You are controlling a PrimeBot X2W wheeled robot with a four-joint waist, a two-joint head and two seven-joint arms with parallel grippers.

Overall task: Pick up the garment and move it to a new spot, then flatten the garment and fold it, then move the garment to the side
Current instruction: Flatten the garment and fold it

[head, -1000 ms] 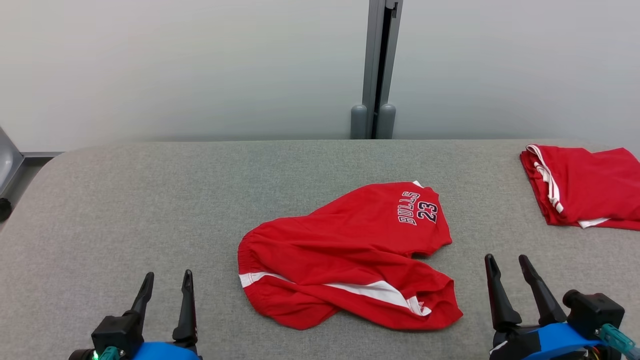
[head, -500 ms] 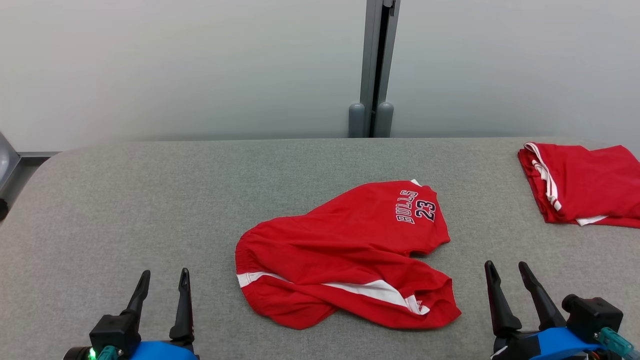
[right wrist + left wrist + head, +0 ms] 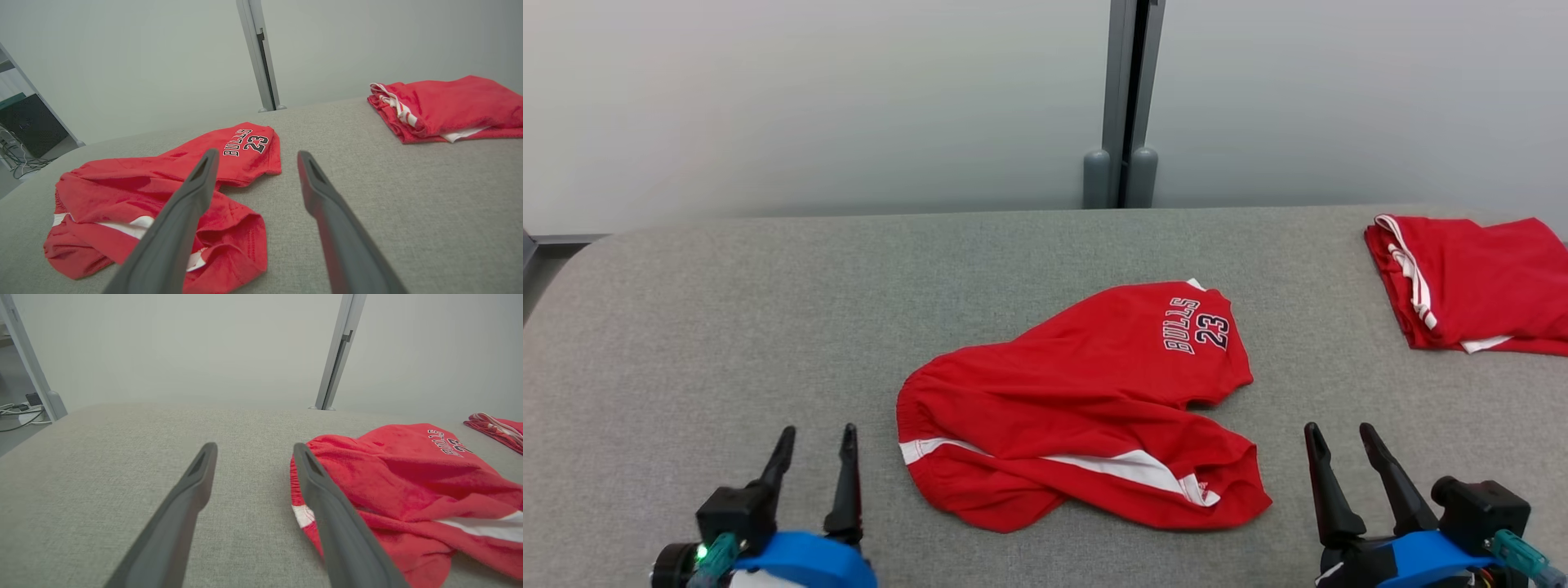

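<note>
The garment [image 3: 1078, 408] is a pair of red shorts with white stripes and "BULLS 23" print, lying crumpled in the middle of the grey table [image 3: 727, 327]. It also appears at the right of the left wrist view as the garment [image 3: 400, 486] and at the left of the right wrist view as the garment [image 3: 163, 192]. My left gripper [image 3: 817, 437] stands open near the front edge, left of the shorts, holding nothing. My right gripper [image 3: 1339, 437] is open to the right of the shorts, also holding nothing. Neither touches the cloth.
A second red garment [image 3: 1470, 282], folded, lies at the table's far right edge, also seen as the folded garment [image 3: 441, 108]. A grey post [image 3: 1123, 106] rises behind the table against a pale wall. Bare grey table surface spreads to the left.
The whole head picture has shifted as the camera moved, so table and garments sit slightly higher and further left. The left gripper now shows a little further right and higher. Both grippers remain open.
</note>
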